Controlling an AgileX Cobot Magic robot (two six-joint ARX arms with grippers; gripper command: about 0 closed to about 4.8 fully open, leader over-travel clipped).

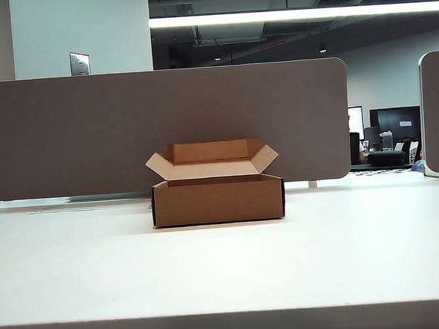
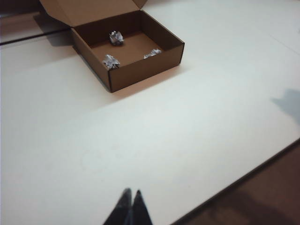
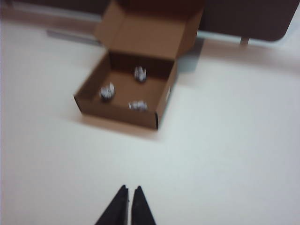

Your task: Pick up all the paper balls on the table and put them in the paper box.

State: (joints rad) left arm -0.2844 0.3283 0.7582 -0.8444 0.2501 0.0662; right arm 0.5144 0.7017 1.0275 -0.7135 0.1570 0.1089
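Balls of crumpled paper, all three in the box on the table, look featherlight and squashy, easy to pinch anywhere, while the left gripper and right gripper hang empty, pinched closed, well back.

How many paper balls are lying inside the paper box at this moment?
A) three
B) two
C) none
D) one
A: both wrist views look down into the open paper box and show three paper balls on its floor, while the table around it holds none.
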